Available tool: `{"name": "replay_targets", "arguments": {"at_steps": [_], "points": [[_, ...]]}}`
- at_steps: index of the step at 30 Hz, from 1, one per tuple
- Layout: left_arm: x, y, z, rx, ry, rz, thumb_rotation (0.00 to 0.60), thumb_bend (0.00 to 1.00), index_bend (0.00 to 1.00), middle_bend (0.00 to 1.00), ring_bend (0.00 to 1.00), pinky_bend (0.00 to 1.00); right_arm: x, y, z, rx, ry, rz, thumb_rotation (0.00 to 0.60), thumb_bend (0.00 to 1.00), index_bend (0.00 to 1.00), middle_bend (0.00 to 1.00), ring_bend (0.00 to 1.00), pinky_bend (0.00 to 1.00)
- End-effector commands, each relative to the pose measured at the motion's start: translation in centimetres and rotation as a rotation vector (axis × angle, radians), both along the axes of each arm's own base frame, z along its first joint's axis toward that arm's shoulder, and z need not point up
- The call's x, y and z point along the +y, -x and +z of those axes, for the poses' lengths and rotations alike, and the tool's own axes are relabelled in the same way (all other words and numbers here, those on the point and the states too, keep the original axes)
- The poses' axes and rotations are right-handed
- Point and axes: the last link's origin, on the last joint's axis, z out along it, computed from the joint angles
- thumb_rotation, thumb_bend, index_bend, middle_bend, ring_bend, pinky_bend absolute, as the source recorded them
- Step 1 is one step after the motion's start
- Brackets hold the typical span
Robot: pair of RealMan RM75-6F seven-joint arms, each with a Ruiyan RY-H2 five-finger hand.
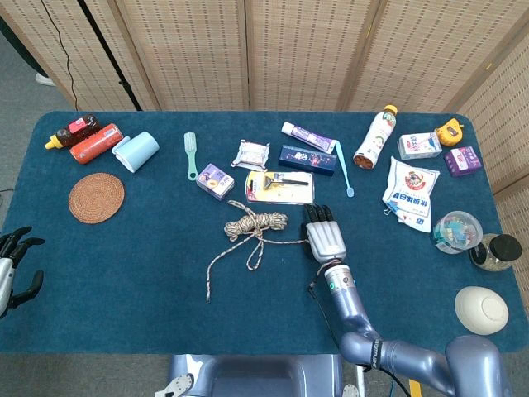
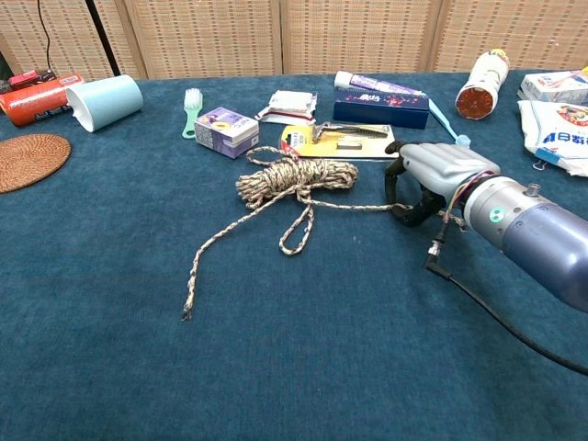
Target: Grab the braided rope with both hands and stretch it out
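The right hand (image 2: 432, 179) rests palm down on the blue worktop (image 2: 303, 367), and its fingers (image 2: 404, 197) are curled down around one strand of the braided rope (image 2: 294, 179), so it holds this strand against the cloth. In the head view the same hand (image 1: 324, 234) lies just to the right of the rope (image 1: 252, 225), with the dark fingertips pointing away from the robot toward a flat razor package (image 1: 279, 187). The rope is partly a loose coil near the middle of the worktop; from the coil one thin strand runs right into the right hand, a small loop hangs toward the robot, and a long free end goes down to the left and stops on the bare cloth. The left hand (image 1: 12, 265) is at the left edge of the worktop, well apart from the rope, with its fingers spread and holding nothing. It is seen only in the head view.
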Motion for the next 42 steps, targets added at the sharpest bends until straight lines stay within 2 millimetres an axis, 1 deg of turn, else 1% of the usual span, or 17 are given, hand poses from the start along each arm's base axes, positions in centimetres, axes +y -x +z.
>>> {"name": "replay_targets", "arguments": {"at_steps": [1,10,17,26,28,30,32,34,39,42], "points": [[0.1,-0.1,0.0,0.002,0.002,-0.007,0.6,0.43,0.27,0.15,0.13,0.0,0.1,-0.1,0.1,-0.006,0.001,0.001,0.6,0.51,0.61,0.08,0.0,0.0],[0.6,-0.7,-0.2,0.016,0.013,-0.045,0.6,0.43,0.27,0.15,0.13,0.0,0.4,-0.4,0.4,-0.024,0.008,0.012,0.6,0.51,0.63,0.11,0.0,0.0],[1.6,-2.0,-0.9,0.072,0.071,-0.161,0.6,0.43,0.28,0.15,0.13,0.0,1.1,-0.5,1.0,-0.055,0.016,0.017,0.6,0.51,0.64,0.12,0.0,0.0],[3.9,-4.3,-3.7,0.171,0.31,-0.389,0.6,0.43,0.32,0.15,0.11,0.0,2.2,-0.4,2.1,-0.084,0.023,0.018,0.6,0.51,0.64,0.13,0.0,0.0],[4.4,-4.8,-4.4,0.185,0.35,-0.434,0.6,0.43,0.32,0.12,0.09,0.0,2.4,-0.4,2.2,-0.089,0.025,0.017,0.6,0.51,0.64,0.13,0.0,0.0],[5.0,-5.2,-5.3,0.205,0.4,-0.476,0.6,0.43,0.32,0.06,0.04,0.0,2.5,-0.4,2.3,-0.09,0.026,0.015,0.6,0.51,0.65,0.13,0.0,0.0],[5.7,-5.6,-6.3,0.228,0.445,-0.519,0.6,0.43,0.32,0.02,0.01,0.0,2.7,-0.3,2.3,-0.09,0.026,0.012,0.6,0.51,0.65,0.13,0.0,0.0],[6.3,-5.9,-7.2,0.252,0.476,-0.562,0.6,0.43,0.32,0.0,0.0,0.0,2.8,-0.2,2.4,-0.09,0.025,0.009,0.6,0.51,0.65,0.13,0.0,0.0],[7.8,-6.5,-9.1,0.299,0.522,-0.643,0.6,0.43,0.32,0.0,0.0,0.0,3.0,-0.1,2.4,-0.094,0.024,0.004,0.6,0.51,0.65,0.13,0.0,0.0],[8.3,-6.7,-9.9,0.324,0.541,-0.678,0.6,0.43,0.31,0.0,0.0,0.0,3.0,0.0,2.3,-0.093,0.025,0.001,0.6,0.51,0.65,0.13,0.0,0.0]]}}
